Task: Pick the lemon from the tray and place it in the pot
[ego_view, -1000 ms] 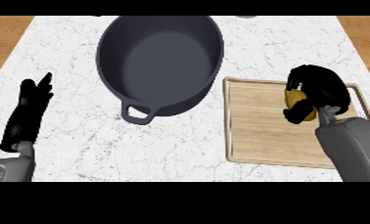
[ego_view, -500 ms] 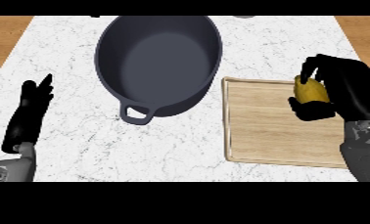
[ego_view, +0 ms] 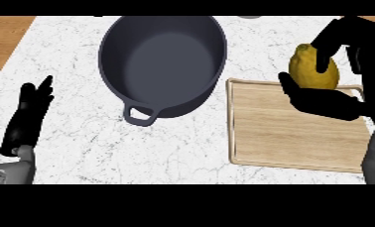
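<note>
A yellow lemon point(ego_view: 313, 67) is held up above the far right corner of the wooden tray point(ego_view: 285, 132). My right hand point(ego_view: 333, 99) is shut on it, thumb below and fingers curled over its right side. The dark grey pot point(ego_view: 162, 60) stands to the left of the tray, its loop handle pointing toward me; nothing lies inside it. My left hand point(ego_view: 26, 117) rests open at the lower left edge, fingers up, far from the pot and the tray.
The white marble counter point(ego_view: 73, 62) carries the pot and the tray. A strip of wooden surface point(ego_view: 11, 30) shows at the far left. A small grey object point(ego_view: 249, 17) peeks in at the top edge.
My right hand has lifted the lemon off the tray and raised it higher and closer to the view. The left hand and the pot have stayed put.
</note>
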